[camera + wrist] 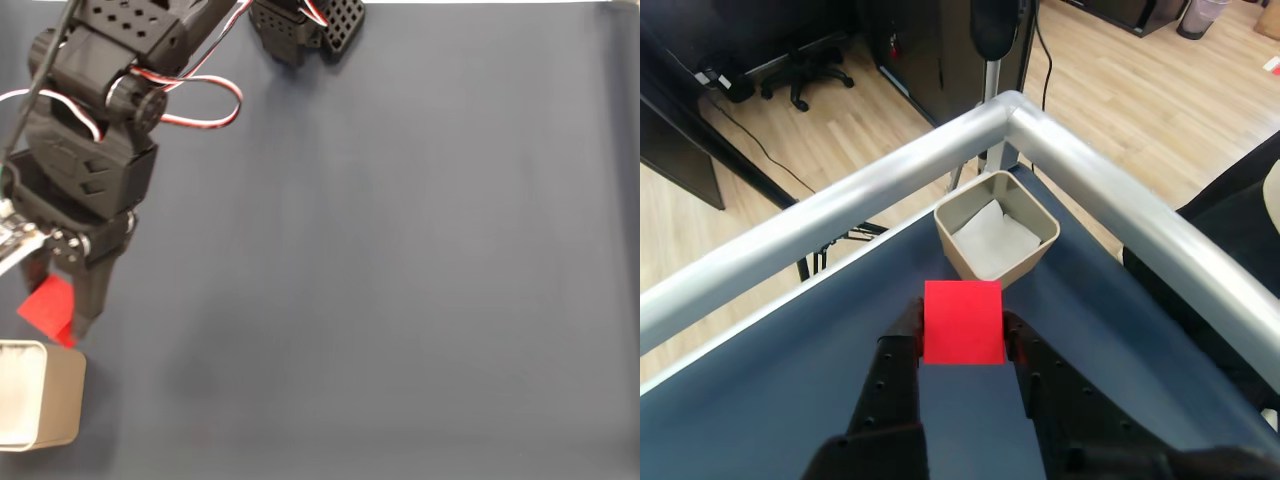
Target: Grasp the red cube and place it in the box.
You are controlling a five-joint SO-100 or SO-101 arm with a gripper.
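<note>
Clamped on the red cube, the gripper: one black finger pressed to the cube's left face and the other to its right face in the wrist view, cube lifted clear of the dark blue table surface. Just short of the box, with no bare blue between cube and the box's near corner. Box tan outside, white inside, open upward, set close to the table's corner where two silver rails met. Beyond the rails, past the box: wood floor and the wheeled base of an office chair.

In the fixed view, the same hold seen from above: red cube gripped at the gripper, directly above the box in the picture and near its upper edge, whether touching it could not be told. Box at the lower left corner. Black arm reaching toward the box from the upper left, red and white wires looped beside it.
</note>
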